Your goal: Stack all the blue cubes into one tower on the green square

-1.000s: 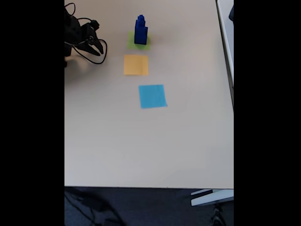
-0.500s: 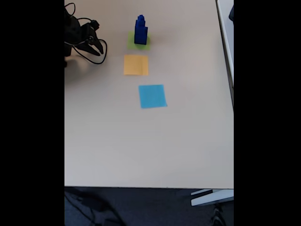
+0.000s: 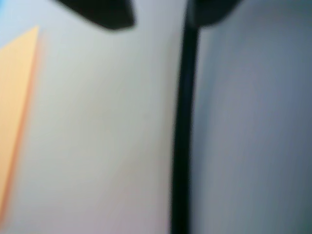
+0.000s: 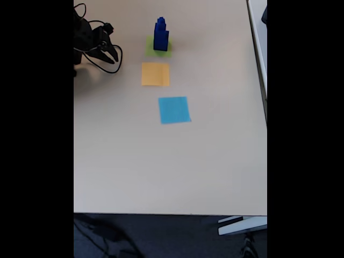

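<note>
In the fixed view the blue cubes [image 4: 160, 35] stand stacked as one tower, largest at the bottom and smallest on top, on the green square [image 4: 159, 47] at the far middle of the table. My gripper [image 4: 107, 56] sits low at the far left, well apart from the tower, nearly shut with nothing between its fingers. The wrist view is blurred: two dark fingertips [image 3: 105, 13] come in from the top edge with a gap between them, over the table.
An orange square [image 4: 155, 73] [image 3: 17, 97] and a light blue square [image 4: 174, 109] lie in a line nearer than the green one. A black cable [image 4: 115, 65] [image 3: 181, 146] loops by the gripper. The table's near edge [image 4: 172, 214] and right edge bound the surface.
</note>
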Available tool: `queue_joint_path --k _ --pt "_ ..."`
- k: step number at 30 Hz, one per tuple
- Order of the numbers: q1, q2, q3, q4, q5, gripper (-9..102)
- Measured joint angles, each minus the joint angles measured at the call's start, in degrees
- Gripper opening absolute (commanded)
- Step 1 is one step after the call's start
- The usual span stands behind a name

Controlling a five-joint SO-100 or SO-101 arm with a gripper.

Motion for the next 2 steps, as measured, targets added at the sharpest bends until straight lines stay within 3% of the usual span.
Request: queue_joint_path --k 2 --pt "0.00 0.00 0.00 0.00 0.00 4"
